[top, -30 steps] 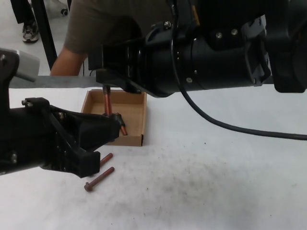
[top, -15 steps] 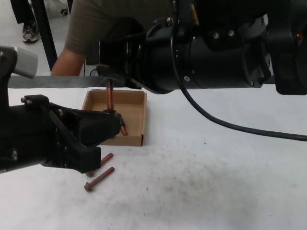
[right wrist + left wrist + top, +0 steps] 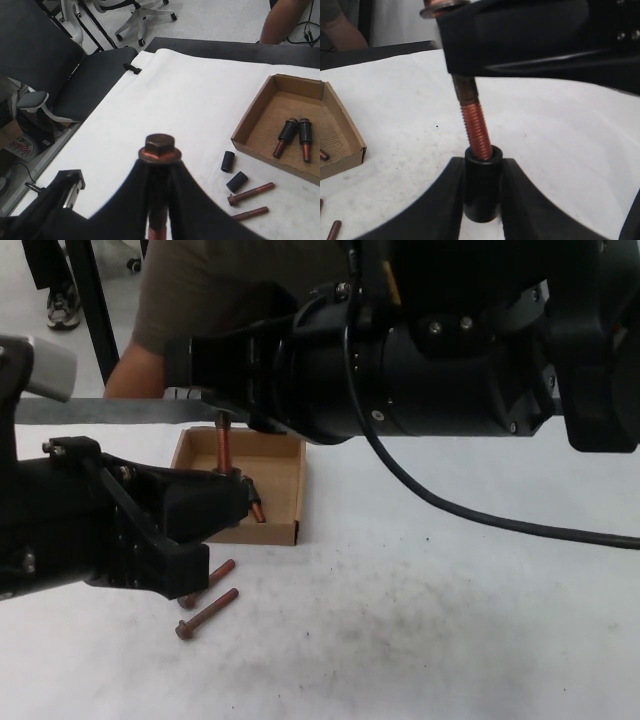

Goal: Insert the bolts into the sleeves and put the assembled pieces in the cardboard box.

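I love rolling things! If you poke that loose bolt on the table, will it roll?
Probably: the bolt lies flat and its shaft looks round. Its wider head would likely make it curve rather than go straight. It looks like stiff metal, so bending seems unlikely.

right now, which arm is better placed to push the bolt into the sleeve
Right. The right gripper holds the bolt upright near its head, threads entering the sleeve; the left gripper only clamps the sleeve.
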